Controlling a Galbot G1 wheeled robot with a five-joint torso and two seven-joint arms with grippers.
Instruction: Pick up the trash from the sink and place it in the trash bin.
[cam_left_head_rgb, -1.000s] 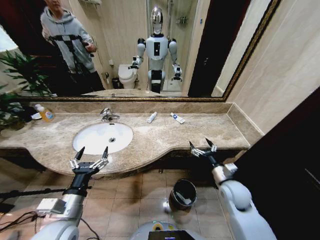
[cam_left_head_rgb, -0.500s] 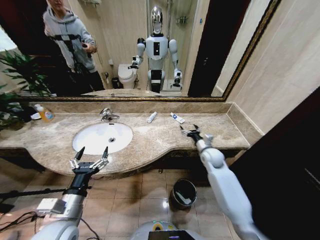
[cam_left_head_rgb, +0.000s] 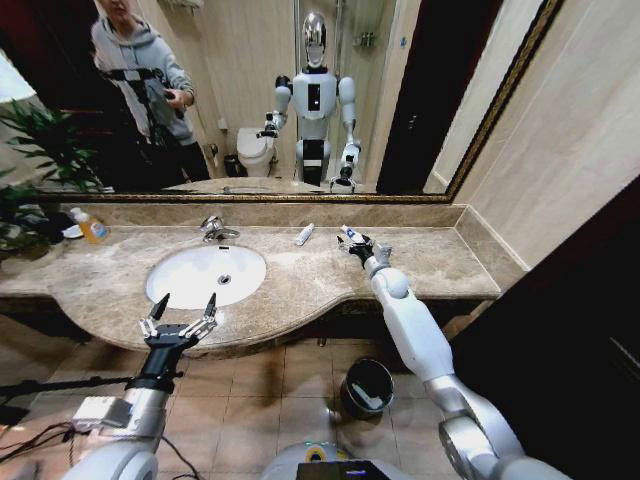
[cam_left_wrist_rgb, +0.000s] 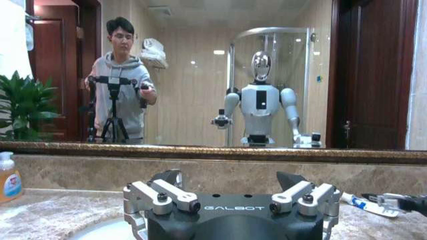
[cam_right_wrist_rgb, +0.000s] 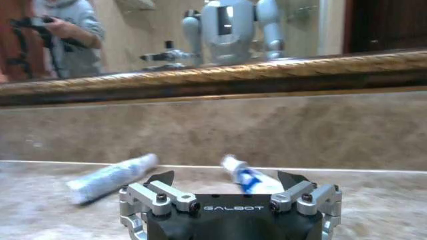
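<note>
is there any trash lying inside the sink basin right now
No, the white sink bowl holds nothing but its drain, and the two small white tubes lie on the marble counter beside it.

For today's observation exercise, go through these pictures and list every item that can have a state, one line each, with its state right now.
Left gripper: open, hovering at the counter's front edge by the sink.
Right gripper: open, reaching over the counter at one white tube.
White tube with blue print: lying flat on the counter, between the right gripper's fingers, ungrasped.
Second white tube: lying flat, untouched.
Sink: dry, no trash visible inside.
Trash bin: upright on the floor, open-topped.
Soap bottle: upright.
</note>
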